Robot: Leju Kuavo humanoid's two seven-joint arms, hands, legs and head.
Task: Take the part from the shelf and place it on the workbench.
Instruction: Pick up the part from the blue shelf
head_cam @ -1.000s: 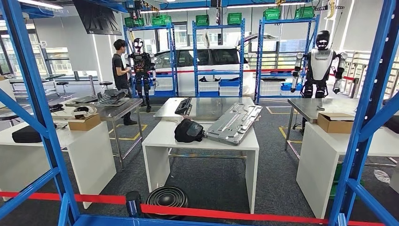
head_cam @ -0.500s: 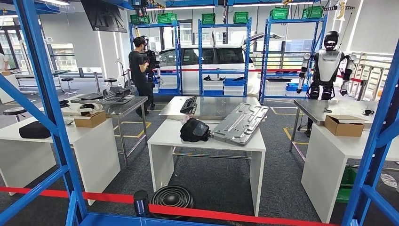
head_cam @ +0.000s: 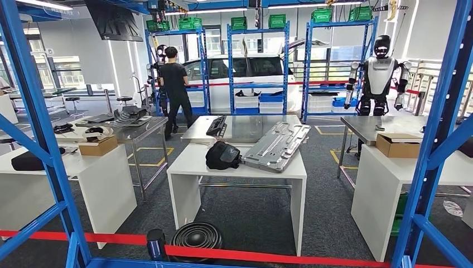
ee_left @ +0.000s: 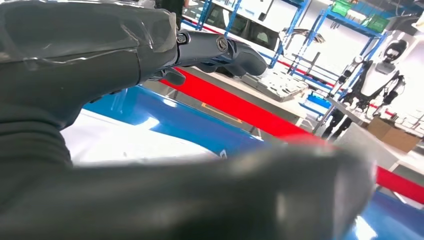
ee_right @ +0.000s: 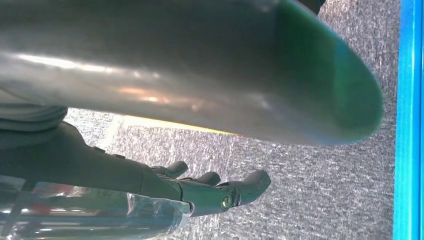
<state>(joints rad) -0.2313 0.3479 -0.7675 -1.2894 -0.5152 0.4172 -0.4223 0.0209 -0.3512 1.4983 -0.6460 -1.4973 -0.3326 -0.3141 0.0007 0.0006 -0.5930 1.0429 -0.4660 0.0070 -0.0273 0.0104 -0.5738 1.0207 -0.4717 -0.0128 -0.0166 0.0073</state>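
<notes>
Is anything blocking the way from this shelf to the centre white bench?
Yes. A red tape stretches across in front of the white bench, and a black ribbed disc lies on the floor just behind it.

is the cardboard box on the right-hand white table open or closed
Closed. In the head view, the cardboard box on the white table has its top flaps folded shut. What is inside cannot be told.

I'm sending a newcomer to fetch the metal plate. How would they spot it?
Find the white table in the middle of the room, straight ahead past the red tape. The metal plate lies on its right half, beside a black bag. It is the long, flat, silver ribbed piece.
</notes>
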